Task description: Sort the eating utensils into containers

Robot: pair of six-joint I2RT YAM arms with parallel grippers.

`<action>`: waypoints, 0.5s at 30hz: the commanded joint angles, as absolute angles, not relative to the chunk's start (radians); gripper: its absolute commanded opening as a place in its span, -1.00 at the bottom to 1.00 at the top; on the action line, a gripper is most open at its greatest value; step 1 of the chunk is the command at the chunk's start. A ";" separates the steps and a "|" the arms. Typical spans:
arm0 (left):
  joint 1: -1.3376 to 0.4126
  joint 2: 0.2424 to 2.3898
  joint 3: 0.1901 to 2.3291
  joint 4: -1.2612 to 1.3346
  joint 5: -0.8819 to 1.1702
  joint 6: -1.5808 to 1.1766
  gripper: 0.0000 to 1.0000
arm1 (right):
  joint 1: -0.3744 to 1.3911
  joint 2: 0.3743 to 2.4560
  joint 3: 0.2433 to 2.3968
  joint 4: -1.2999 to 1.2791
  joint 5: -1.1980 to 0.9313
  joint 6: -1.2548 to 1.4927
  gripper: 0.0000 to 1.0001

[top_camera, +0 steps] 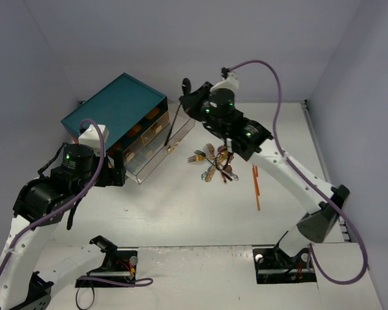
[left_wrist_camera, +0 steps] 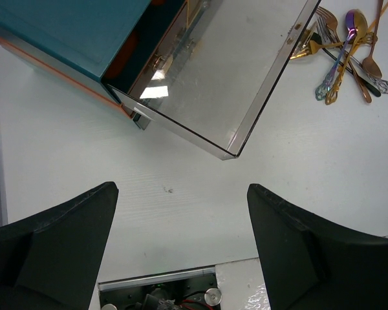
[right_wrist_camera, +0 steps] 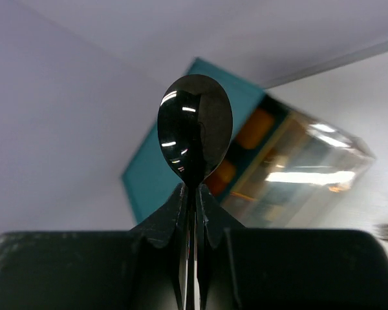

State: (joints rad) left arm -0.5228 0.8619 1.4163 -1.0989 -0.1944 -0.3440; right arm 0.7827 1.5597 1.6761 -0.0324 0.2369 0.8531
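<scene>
At the near left of the tabletop (top_camera: 181,213), the left gripper (left_wrist_camera: 181,194) hovers with its two dark fingers spread wide apart and nothing between them, just short of the near corner of the pulled-out drawer (top_camera: 156,157). To the right and a little farther back, two orange chopsticks (top_camera: 256,187) lie close together on the bare surface, running near to far, well apart from everything else. Left of them, around the middle of the tabletop, is a pile of forks and spoons (top_camera: 213,161), gold, coppery and silver, with one iridescent purple spoon (left_wrist_camera: 352,26) lying across the heap. The pile sits just beside the drawer's open right end. The drawer is clear-walled with metal edges and slides out of the bottom of the teal chest (top_camera: 113,106), which stands at the far left; orange shows inside the chest's open front. Farthest back, the right gripper (right_wrist_camera: 193,194) is raised above the far end of the drawer, its fingers pressed together on the neck of a dark spoon (right_wrist_camera: 194,129). The glossy bowl stands above the fingertips, and the handle hangs down toward the drawer. Whether its tip touches the drawer cannot be told.
</scene>
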 commanded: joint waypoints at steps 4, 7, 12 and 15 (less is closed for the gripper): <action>-0.529 0.842 1.447 -1.071 -0.203 -0.354 0.58 | 0.876 1.839 1.817 0.082 0.408 1.044 -1.00; -0.531 0.830 1.437 -1.074 -0.203 -0.363 0.58 | 0.891 1.913 1.860 0.083 0.450 1.037 -0.95; -0.531 0.819 1.432 -1.074 -0.190 -0.374 0.58 | 0.893 1.954 1.913 0.081 0.453 0.953 -0.25; -0.531 0.813 1.420 -1.072 -0.189 -0.371 0.58 | 0.892 1.928 1.913 0.079 0.438 0.851 0.01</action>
